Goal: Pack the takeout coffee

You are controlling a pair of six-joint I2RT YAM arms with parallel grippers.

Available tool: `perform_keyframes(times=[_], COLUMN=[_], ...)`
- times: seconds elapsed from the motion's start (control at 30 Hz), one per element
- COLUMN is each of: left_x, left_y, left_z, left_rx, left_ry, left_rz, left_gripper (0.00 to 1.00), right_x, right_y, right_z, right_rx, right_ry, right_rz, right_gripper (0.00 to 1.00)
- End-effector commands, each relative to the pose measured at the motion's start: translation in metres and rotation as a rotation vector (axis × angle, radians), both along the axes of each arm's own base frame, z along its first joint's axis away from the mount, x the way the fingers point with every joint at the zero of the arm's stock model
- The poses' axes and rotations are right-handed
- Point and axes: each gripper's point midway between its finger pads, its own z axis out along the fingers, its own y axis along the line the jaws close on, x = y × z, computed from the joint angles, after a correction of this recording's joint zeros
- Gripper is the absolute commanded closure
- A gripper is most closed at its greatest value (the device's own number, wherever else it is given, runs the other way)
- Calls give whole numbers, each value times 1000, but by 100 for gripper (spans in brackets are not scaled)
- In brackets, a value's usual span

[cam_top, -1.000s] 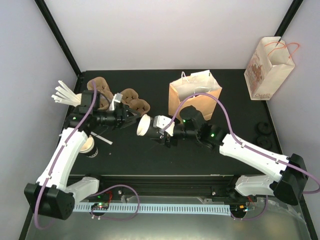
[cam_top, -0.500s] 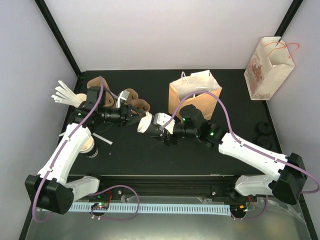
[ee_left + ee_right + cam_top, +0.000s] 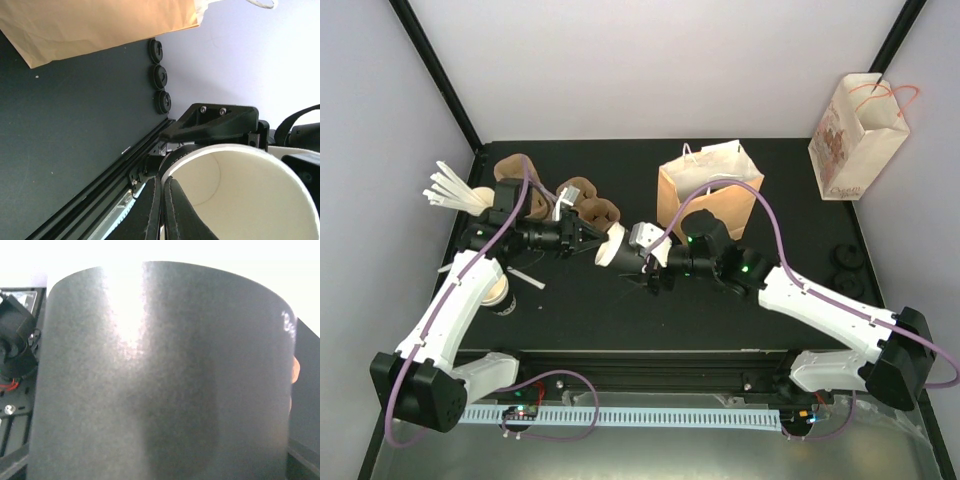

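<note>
The paper cup [image 3: 609, 246] is held on its side over the middle of the table [image 3: 580, 310], just in front of the brown paper bag [image 3: 705, 195]; its open mouth faces the left arm, its base the right arm.

The right pincer [image 3: 632, 252] is clamped across the cup's body; in the right wrist view the cup's wall, grey in shadow, fills nearly the whole frame, and the fingers themselves show only at the bottom corners.

The left pincer [image 3: 590, 238] points straight at the cup's mouth, drawn narrow; in the left wrist view its two dark fingers [image 3: 175, 210] lie almost together, with only a pale sliver between them, right at the near edge of the cup's white rim; I cannot tell whether they pinch the rim or merely touch it.

Behind the left arm sit brown cardboard cup carriers [image 3: 595, 210]; a bunch of white stirrers [image 3: 448, 187] lies at the table's far left corner; a second cup [image 3: 495, 292] stands near the left arm's elbow.

A white printed bag [image 3: 855, 135] leans against the right wall, well apart from the brown bag; a few black lids [image 3: 845, 268] lie in a row at the table's right edge.
</note>
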Motion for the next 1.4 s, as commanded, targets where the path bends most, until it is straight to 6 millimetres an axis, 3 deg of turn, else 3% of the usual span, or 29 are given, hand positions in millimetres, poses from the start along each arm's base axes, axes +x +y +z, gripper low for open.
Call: perform_keyframes(times=[0.0,0.07,0.27,0.43,0.63,0.73,0.83,0.93,1.03,1.2,1.37], left_x=[-20,-16,1,14,34,41,46,51,58,65,64], left_y=[-6,-1,32,32,25,18,13,7,1,-6,-7], left_z=[1,-6,-49,-64,-92,-103,-113,-115,-115,-118,-136], left_rx=[-7,65,433,510,699,788,869,919,944,978,999], left_ry=[24,-8,-2,-28,-102,-165,-229,-304,-376,-465,-474], left_rz=[-80,-67,22,45,52,38,28,23,28,45,44], left_gripper=[99,98,98,99,98,98,99,99,98,98,98], right_x=[11,14,15,7,27,38,53,63,65,66,75], right_y=[1,-6,-37,-65,-108,-140,-188,-241,-273,-313,-323], right_z=[23,19,-2,-21,-37,-53,-69,-75,-78,-99,-99], right_rx=[76,65,-19,-75,-150,-233,-265,-253,-191,-144,-41], right_ry=[-63,-69,-76,-66,104,325,514,622,676,855,928], right_rz=[-57,-92,-194,-250,-535,-663,-854,-1128,-1294,-1515,-1582], right_gripper=[8,1,0,0,0,0,0,0,0,0,0])
